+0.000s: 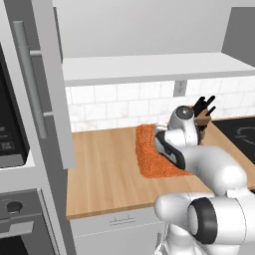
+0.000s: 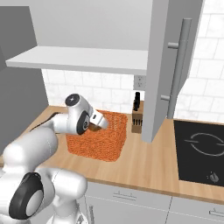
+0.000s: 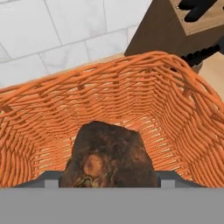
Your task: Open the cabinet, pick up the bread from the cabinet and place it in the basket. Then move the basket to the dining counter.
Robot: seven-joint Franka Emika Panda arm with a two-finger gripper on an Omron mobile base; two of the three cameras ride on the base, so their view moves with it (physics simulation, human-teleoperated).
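Observation:
The orange woven basket (image 1: 148,158) (image 2: 106,141) (image 3: 183,109) stands on the wood counter by the tiled wall. My gripper (image 2: 97,123) (image 3: 109,180) hangs over the basket's open top, shut on the bread (image 3: 109,155), a brown rounded chunk held between the two fingers well above the basket's floor. In the right base view the bread (image 2: 92,127) shows as a dark spot under the hand. The cabinet (image 1: 149,67) is open, with its door (image 1: 47,84) (image 2: 170,65) swung out and its shelf bare. The dining counter is out of view.
A wooden knife block (image 1: 202,118) (image 2: 137,116) (image 3: 175,30) stands right beside the basket against the wall. A black cooktop (image 2: 199,148) lies further right. The open cabinet door overhangs the counter (image 1: 104,169). An oven column (image 1: 15,149) is on the left.

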